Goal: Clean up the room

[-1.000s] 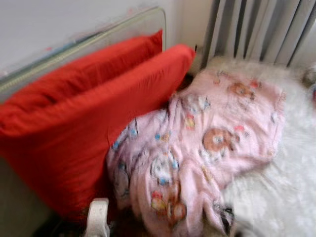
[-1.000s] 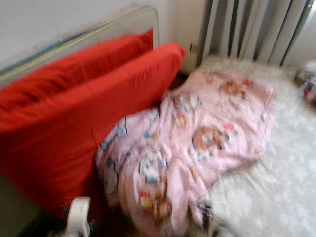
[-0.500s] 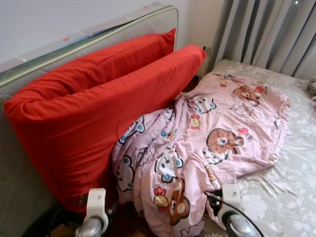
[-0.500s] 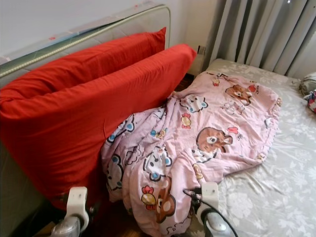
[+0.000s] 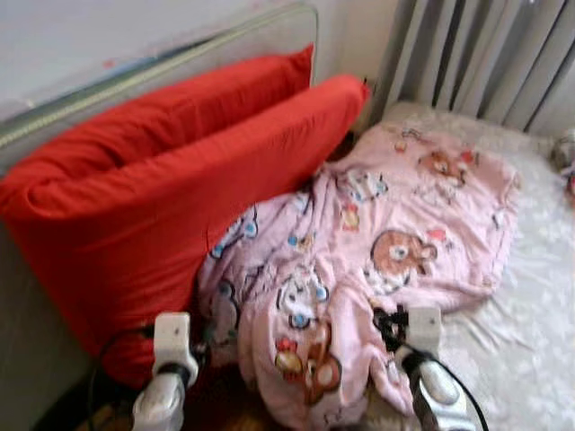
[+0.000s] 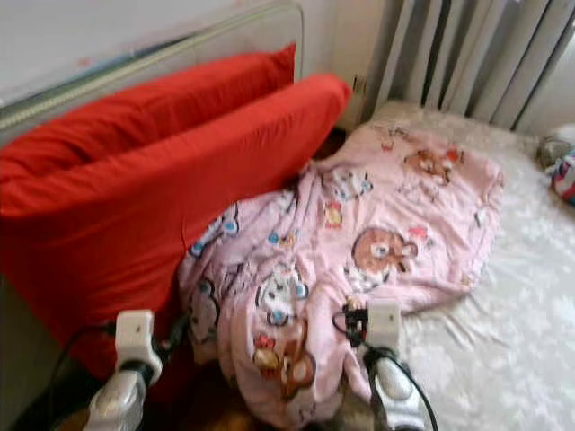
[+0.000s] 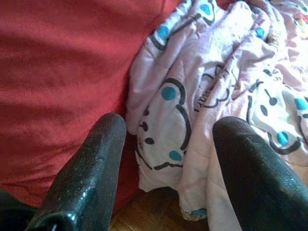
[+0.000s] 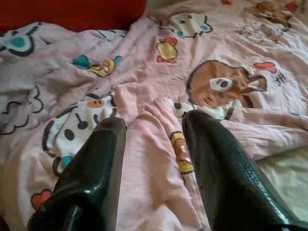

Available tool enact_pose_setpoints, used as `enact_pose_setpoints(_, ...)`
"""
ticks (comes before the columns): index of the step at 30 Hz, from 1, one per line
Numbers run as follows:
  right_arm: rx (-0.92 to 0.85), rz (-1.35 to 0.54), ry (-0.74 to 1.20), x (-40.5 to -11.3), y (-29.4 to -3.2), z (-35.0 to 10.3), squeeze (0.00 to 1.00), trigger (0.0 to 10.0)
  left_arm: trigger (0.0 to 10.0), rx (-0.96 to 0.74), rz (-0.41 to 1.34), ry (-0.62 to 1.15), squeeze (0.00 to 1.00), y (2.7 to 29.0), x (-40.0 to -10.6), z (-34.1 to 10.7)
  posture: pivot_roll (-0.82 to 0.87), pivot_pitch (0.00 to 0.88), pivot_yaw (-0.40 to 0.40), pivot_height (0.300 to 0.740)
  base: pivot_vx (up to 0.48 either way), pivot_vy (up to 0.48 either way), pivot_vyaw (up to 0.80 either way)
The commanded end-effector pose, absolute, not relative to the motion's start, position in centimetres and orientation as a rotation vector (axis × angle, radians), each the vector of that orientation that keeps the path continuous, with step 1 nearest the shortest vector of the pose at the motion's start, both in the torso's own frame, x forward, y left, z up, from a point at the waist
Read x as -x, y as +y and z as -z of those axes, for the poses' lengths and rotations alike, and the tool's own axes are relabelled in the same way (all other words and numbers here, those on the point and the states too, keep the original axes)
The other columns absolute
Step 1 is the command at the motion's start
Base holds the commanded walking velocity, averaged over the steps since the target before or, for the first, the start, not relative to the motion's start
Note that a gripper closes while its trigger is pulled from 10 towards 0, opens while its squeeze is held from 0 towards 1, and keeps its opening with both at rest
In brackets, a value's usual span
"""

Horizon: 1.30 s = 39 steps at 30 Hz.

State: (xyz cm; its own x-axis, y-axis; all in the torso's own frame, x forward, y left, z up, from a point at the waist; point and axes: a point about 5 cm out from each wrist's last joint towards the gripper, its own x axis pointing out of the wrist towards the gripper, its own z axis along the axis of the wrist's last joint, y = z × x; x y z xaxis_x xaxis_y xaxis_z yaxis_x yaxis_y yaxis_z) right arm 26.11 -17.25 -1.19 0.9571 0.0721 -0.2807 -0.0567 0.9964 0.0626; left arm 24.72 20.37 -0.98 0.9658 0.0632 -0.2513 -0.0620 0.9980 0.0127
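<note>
A crumpled pink cartoon-print blanket (image 5: 386, 251) lies across the bed, its near end hanging toward the floor. One big red pillow (image 5: 180, 189), folded double, leans against the headboard on its left. My left gripper (image 7: 171, 127) is open, its fingers (image 7: 96, 163) straddling the blanket's hanging edge where it meets the red pillow (image 7: 57, 72). My right gripper (image 8: 154, 122) is open just above a fold of the blanket (image 8: 144, 86), nothing held. Both wrists, the left (image 5: 171, 341) and the right (image 5: 420, 328), show at the blanket's near end.
A padded headboard (image 5: 180, 58) runs behind the pillow. Grey curtains (image 5: 485, 54) hang at the back. The pale floral sheet (image 5: 530, 296) lies bare to the right, with small items (image 6: 561, 166) at its far right edge. Wooden floor (image 7: 144, 219) shows under the blanket's edge.
Both arms have pushed forward and up into view toward the blanket's near end. The whole picture has shifted slightly with the camera; blanket and pillow lie as before.
</note>
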Motion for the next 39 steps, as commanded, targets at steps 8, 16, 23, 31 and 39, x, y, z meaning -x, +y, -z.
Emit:
enact_pose_setpoints(8,-0.073,-0.02,0.222,-26.6,-17.0,0.3,0.0,10.0,10.0,0.013,-0.057,0.176,0.0,19.9,-26.3,-0.7,-0.1,0.039,-0.036,0.74,0.0,0.0,0.0)
enact_pose_setpoints(16,-0.076,0.042,0.27,-26.7,-17.4,0.6,0.0,10.0,10.0,0.013,-0.05,0.182,0.0,19.9,-26.3,-0.7,-0.1,0.016,-0.029,0.715,0.0,0.0,0.0)
enact_pose_setpoints(23,-0.055,0.035,0.255,-27.0,-17.3,0.2,0.0,10.0,10.0,0.013,-0.043,0.179,0.0,19.7,-26.6,-0.9,-0.1,0.026,-0.027,0.675,0.0,0.0,0.0)
enact_pose_setpoints(31,-0.068,0.031,0.221,-27.1,-17.1,-0.2,0.0,10.0,10.0,0.019,-0.043,0.177,0.0,19.6,-26.7,-1.0,-0.1,0.051,-0.03,0.67,0.0,0.0,0.0)
enact_pose_setpoints(39,-0.054,0.03,0.258,-27.2,-17.0,0.0,0.0,10.0,10.0,0.022,-0.042,0.181,0.0,19.5,-26.6,-0.9,-0.1,0.062,-0.031,0.67,0.0,0.0,0.0)
